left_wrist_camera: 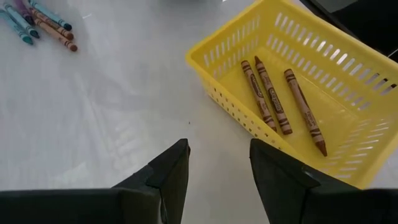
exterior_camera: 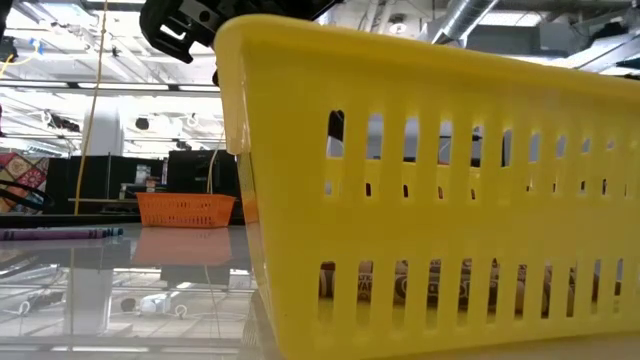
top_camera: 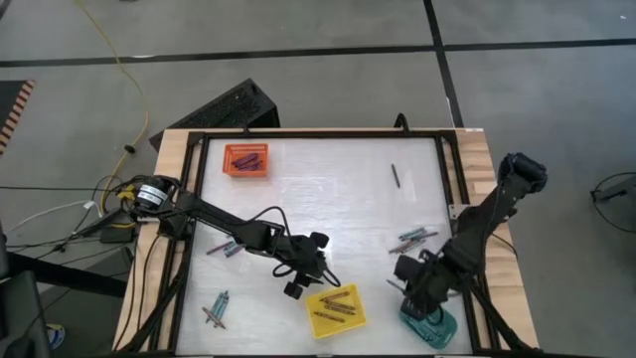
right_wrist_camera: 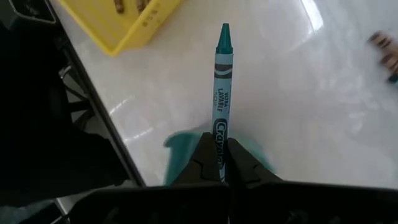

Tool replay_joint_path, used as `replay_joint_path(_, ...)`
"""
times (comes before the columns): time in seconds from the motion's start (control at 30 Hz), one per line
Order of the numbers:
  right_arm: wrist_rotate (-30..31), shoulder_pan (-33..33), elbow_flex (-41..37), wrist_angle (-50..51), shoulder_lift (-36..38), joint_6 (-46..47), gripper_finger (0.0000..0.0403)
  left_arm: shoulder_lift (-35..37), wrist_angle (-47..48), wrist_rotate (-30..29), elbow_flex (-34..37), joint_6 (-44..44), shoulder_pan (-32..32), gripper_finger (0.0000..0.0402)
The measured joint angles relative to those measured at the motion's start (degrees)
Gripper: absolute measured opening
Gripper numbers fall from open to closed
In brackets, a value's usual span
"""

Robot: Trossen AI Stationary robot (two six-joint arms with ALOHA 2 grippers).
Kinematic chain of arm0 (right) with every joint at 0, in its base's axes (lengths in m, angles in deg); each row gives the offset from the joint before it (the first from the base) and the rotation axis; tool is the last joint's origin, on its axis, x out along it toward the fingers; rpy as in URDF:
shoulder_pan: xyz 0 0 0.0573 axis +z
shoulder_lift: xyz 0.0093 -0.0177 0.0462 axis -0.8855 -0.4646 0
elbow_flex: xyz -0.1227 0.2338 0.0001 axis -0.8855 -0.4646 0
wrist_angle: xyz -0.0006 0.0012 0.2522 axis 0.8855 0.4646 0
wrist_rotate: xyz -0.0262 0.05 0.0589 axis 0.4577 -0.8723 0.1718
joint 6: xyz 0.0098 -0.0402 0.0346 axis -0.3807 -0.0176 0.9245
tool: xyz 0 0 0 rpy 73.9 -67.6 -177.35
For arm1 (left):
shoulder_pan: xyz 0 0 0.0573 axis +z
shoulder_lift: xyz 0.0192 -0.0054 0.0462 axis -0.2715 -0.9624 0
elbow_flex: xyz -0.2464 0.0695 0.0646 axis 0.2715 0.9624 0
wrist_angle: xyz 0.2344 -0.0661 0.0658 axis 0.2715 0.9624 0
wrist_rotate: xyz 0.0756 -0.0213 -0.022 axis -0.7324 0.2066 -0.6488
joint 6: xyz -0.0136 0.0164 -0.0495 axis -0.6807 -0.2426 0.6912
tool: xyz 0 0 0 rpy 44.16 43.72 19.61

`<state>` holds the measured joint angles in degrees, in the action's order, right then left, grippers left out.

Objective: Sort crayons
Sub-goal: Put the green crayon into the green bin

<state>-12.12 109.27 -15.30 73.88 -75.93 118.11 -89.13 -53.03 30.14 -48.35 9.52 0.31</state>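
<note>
Yellow tray (top_camera: 338, 310): on the tabletop (top_camera: 328, 189) at its near edge; holds three brown crayons (left_wrist_camera: 273, 99) lying side by side on its floor.
Orange tray (top_camera: 246, 159): far corner from the yellow tray, toward the left arm's side; dark crayons inside, number unclear.
Teal tray (top_camera: 429, 326): just right of the yellow tray, mostly hidden under the right arm; contents cannot be told.
Left gripper (top_camera: 298, 278): just beside the yellow tray's left corner, jaws apart, holding nothing.
Right gripper (right_wrist_camera: 219, 163): over the teal tray, clamped on a teal crayon (right_wrist_camera: 222, 93) that points toward the yellow tray.
Loose crayons: a cluster (top_camera: 412, 239) beyond the teal tray, a pair (top_camera: 224, 248) left of the yellow tray, a few farther back, one dark stick (top_camera: 394, 175) far across.
</note>
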Motion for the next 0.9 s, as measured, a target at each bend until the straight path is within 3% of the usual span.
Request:
replay_joint_path(0.37, 1.27, 7.90, 5.85, -0.10, -8.49, 10.07, 0.0000, -0.02, -2.00, -0.02, 0.00, -1.07, 0.08, 0.0160)
replay_joint_path(0.9, 2.53, 17.18, 10.68, -0.02, -14.31, 26.95, 0.0000, -0.02, -5.92, -0.16, 0.00, -3.76, 2.32, 0.0160)
